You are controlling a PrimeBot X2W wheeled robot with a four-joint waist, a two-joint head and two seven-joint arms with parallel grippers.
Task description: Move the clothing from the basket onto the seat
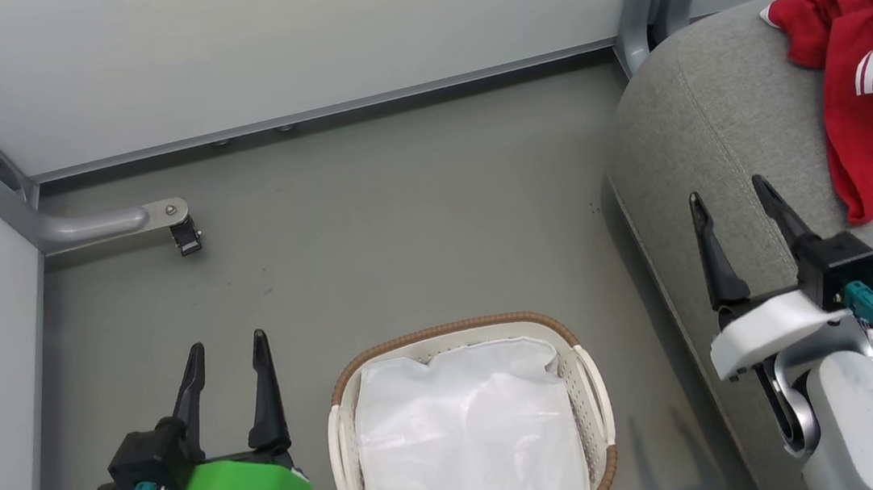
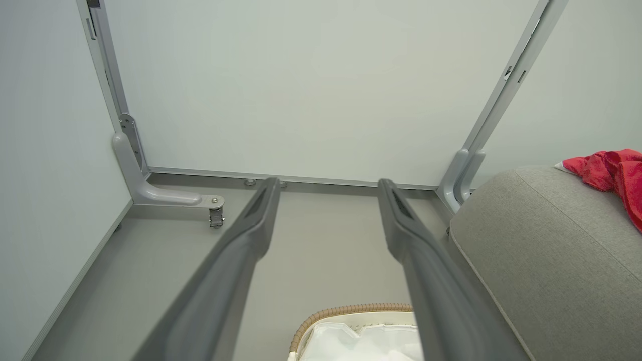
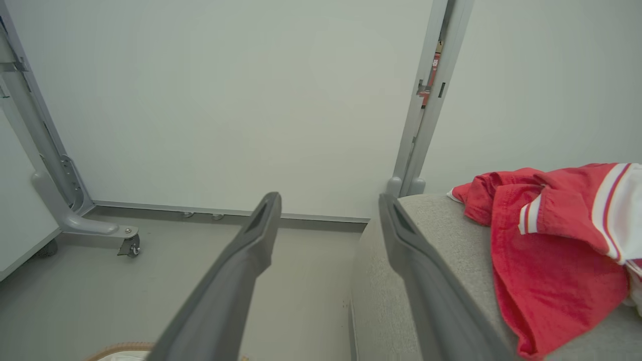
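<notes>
Red clothing [image 1: 872, 69] with white stripes lies crumpled on the grey seat [image 1: 723, 117] at the right; it also shows in the right wrist view [image 3: 546, 240] and at the left wrist view's right edge [image 2: 612, 170]. The cream basket [image 1: 594, 391] with a brown rim stands on the floor at bottom centre, holding a white liner [image 1: 465, 437]. My left gripper [image 1: 225, 350] is open, left of the basket. My right gripper [image 1: 728, 190] is open over the seat's near edge, left of the clothing. Nothing is between either pair of fingers.
Pale wall panels close off the back and left. A grey bracket foot with a small caster [image 1: 184, 235] stands on the floor at the back left. A grey post [image 1: 642, 4] rises behind the seat's corner. Grey floor [image 1: 402, 224] lies between basket and wall.
</notes>
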